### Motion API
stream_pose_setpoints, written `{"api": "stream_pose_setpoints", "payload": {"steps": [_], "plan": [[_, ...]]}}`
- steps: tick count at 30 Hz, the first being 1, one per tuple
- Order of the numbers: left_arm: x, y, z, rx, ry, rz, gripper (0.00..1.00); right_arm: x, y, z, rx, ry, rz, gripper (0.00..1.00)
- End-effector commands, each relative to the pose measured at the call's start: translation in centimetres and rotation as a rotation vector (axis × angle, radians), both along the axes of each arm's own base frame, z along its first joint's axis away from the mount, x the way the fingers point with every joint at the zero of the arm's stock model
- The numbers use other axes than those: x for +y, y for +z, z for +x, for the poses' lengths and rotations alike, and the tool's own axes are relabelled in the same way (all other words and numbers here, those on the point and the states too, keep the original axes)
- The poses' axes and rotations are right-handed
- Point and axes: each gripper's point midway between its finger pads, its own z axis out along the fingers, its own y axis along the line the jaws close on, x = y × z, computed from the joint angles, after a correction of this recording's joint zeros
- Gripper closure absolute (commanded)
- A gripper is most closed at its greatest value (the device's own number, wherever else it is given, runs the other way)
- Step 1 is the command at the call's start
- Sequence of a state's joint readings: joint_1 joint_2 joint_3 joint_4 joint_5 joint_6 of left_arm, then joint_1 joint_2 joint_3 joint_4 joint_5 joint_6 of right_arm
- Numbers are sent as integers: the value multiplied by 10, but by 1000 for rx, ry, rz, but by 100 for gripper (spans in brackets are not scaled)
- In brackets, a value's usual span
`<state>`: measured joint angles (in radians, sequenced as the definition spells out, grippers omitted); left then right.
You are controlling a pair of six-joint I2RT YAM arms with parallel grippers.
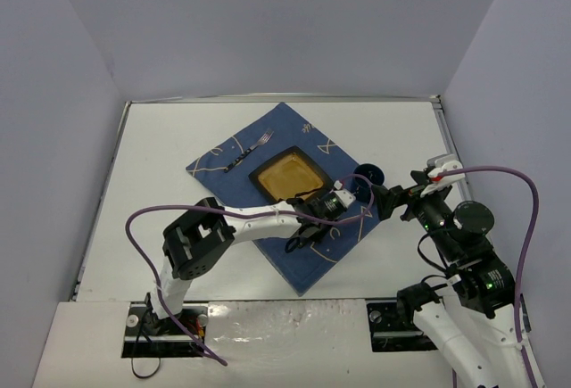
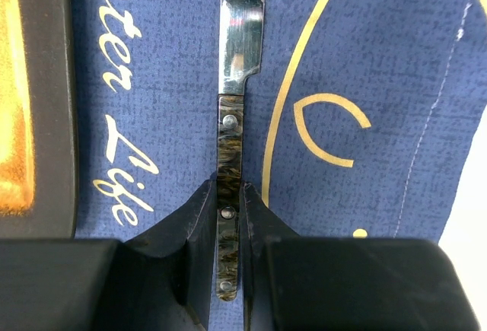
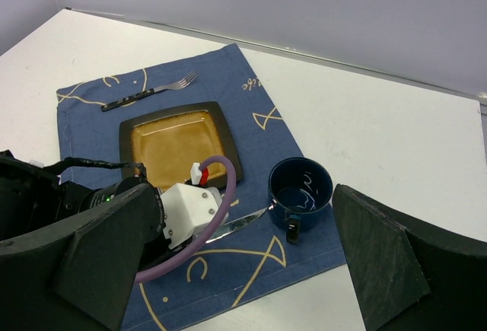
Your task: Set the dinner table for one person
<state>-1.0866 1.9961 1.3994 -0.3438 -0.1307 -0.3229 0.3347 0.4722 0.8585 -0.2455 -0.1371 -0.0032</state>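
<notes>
My left gripper (image 2: 228,188) is shut on the mottled handle of a table knife (image 2: 230,141), which lies flat on the blue fish-print cloth (image 2: 365,57) just right of the plate. In the top view this gripper (image 1: 303,232) is low over the cloth. The knife blade (image 3: 251,223) points at the dark blue mug (image 3: 300,190). My right gripper (image 1: 389,201) is open and empty, its fingers (image 3: 380,255) wide apart, hovering short of the mug (image 1: 369,174). The white dinner table (image 1: 178,138) carries the cloth.
A square dark plate (image 1: 310,161) with an amber centre sits mid-cloth; it also shows in the right wrist view (image 3: 228,141). A fork (image 1: 250,152) lies on the cloth's far-left part. Grey walls enclose the table on three sides.
</notes>
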Motion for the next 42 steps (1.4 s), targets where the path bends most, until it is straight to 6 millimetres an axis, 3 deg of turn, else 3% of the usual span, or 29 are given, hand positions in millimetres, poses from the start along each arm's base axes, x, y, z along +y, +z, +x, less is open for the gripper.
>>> {"api": "stream_pose_setpoints", "payload": {"steps": [1,32,34,42], "plan": [[-17,25,7,-42,-7,-56,100,0,25,6,-73,-8,9,0],[-20,34,-6,-30,1,-62,97,-3,25,3,-84,-16,14,0],[-20,32,-6,-27,5,-56,93,-3,25,3,-82,-17,13,0],[-18,46,-1,-61,25,-69,51,-4,30,1,-95,-19,19,0]]}}
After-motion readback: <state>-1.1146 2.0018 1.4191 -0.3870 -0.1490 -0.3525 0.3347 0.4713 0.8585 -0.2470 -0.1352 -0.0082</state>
